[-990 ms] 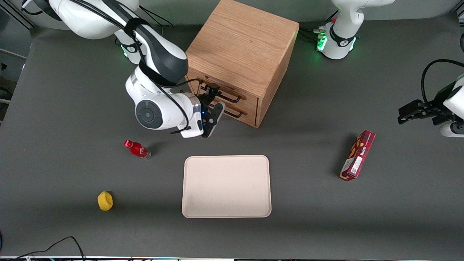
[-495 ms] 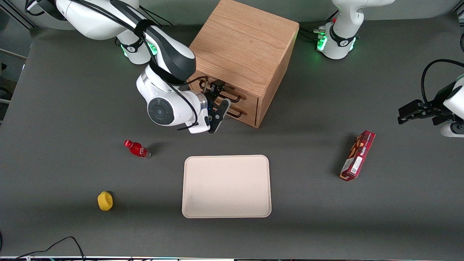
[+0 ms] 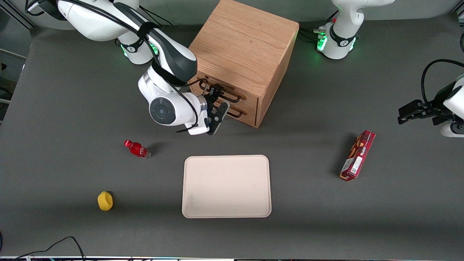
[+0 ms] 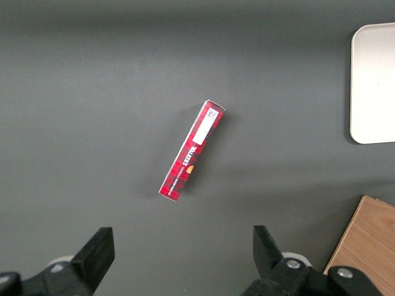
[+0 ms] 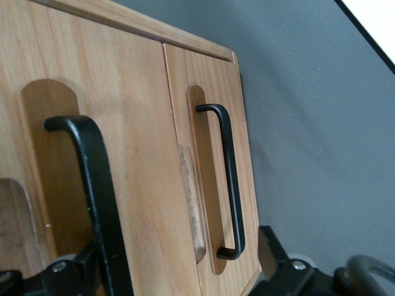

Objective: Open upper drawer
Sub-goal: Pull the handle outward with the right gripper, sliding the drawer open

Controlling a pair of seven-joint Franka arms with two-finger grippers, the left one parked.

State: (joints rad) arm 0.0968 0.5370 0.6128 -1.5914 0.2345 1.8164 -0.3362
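Note:
The wooden cabinet (image 3: 243, 43) stands at the back of the table with both drawers shut. The upper drawer (image 3: 250, 98) has a black wire handle (image 3: 232, 96); the lower drawer (image 3: 250, 113) sits just beneath it. My right gripper (image 3: 218, 100) is open and empty, right in front of the drawer fronts at the upper handle's height. In the right wrist view the upper drawer (image 5: 136, 154) fills the left half of the frame. Its handle (image 5: 92, 166) runs close by one finger (image 5: 62, 274) of the gripper (image 5: 170, 271). The lower drawer's handle (image 5: 228, 172) also shows.
A beige tray (image 3: 226, 186) lies nearer the front camera than the cabinet. A red bottle (image 3: 137, 149) and a yellow object (image 3: 105, 201) lie toward the working arm's end. A red box (image 3: 357, 155) lies toward the parked arm's end; it also shows in the left wrist view (image 4: 191, 151).
The right arm has come down a little, with the open gripper still at the drawer fronts. It hardly moved in the last half second. The drawers have not moved.

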